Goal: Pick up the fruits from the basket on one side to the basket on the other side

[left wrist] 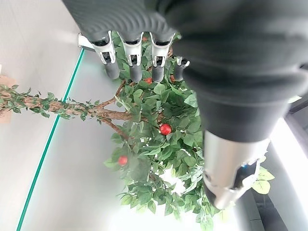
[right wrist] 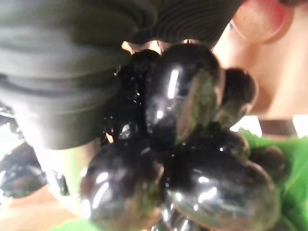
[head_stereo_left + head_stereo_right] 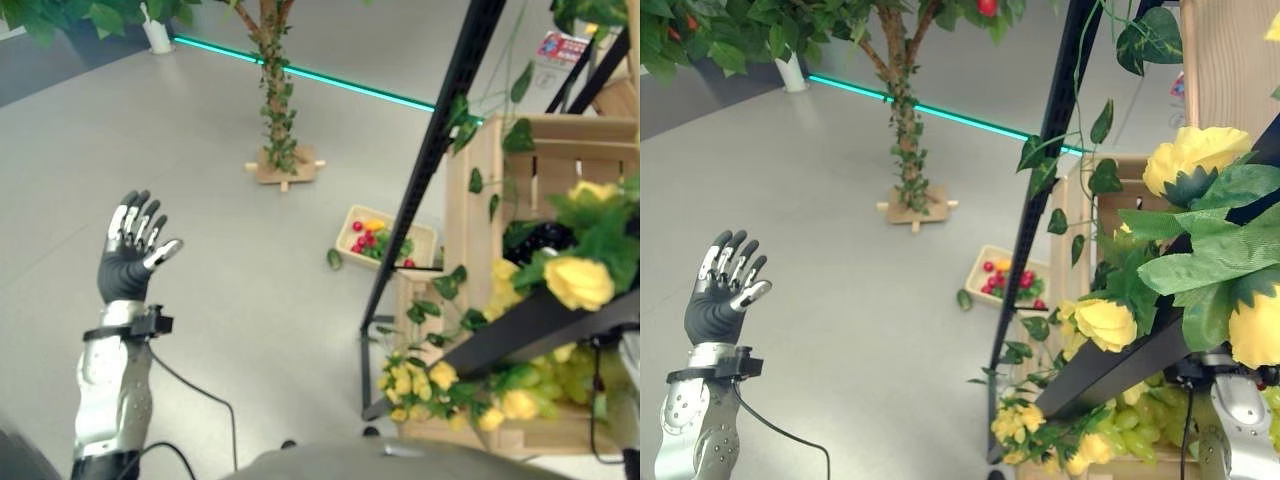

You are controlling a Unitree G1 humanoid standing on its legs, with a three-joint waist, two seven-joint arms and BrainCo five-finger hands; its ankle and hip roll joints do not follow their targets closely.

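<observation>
Grapes (image 2: 192,144), glossy black bunch, close against right hand (image 2: 72,72), its fingers' grip unclear, left hand (image 3: 130,255) fingers straight.

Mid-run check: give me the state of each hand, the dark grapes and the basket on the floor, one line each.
left hand: open, raised over bare floor, holding nothing.
right hand: fingers hidden against the fruit, open or shut cannot be told.
dark grapes: glossy bunch pressed right up to the right hand.
basket: upright on the floor beside the wooden crates, holding red, yellow and green fruit.
</observation>
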